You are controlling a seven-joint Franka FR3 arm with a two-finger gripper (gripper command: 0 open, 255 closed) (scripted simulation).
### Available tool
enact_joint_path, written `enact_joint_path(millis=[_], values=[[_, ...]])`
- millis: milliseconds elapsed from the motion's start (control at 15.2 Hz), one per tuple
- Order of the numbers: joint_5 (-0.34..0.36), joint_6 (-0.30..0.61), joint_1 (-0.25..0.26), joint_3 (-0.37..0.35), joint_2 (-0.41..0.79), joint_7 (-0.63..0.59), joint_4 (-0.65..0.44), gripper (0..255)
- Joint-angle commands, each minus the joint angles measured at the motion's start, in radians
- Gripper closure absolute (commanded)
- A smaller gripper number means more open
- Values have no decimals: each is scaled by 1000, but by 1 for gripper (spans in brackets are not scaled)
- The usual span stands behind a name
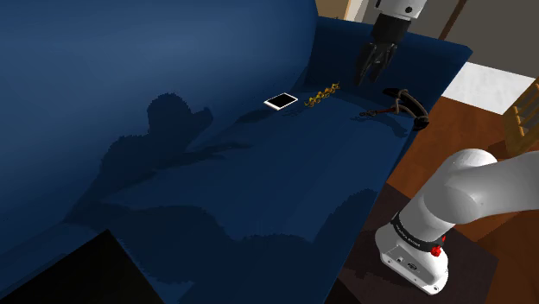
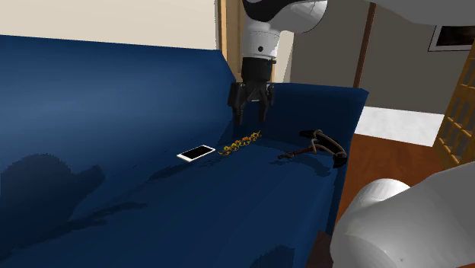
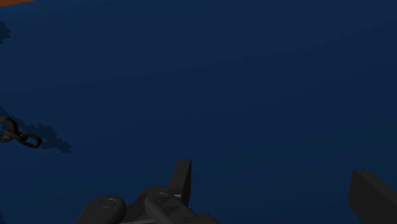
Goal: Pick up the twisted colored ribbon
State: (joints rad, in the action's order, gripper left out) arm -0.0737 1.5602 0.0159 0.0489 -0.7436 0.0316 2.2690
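We can't resolve the ribbon [image 1: 323, 93]: too small in both exterior views to read its twist, and the colour is just yellowish. We can't identify the dark curved object [image 1: 404, 102] near the armrest. A dark linked piece [image 3: 22, 139] is cut off at the wrist view's edge (possibly the same item, can't confirm). The arm [image 2: 268, 23] is cropped by the top edge. The fingers [image 3: 182, 181] are cropped by the bottom edge. The sofa [image 1: 173, 78] runs off-frame.
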Motion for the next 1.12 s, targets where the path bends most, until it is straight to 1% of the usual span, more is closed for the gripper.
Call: enact_joint_path(millis=[0,264,594,858,1056], values=[[0,0,0,0,0,0,0,0],[65,40,21,116,34,233,21,0],[128,101,56,260,130,522,-2,0],[151,152,95,372,246,756,-58,0],[144,187,129,452,354,935,-119,0]])
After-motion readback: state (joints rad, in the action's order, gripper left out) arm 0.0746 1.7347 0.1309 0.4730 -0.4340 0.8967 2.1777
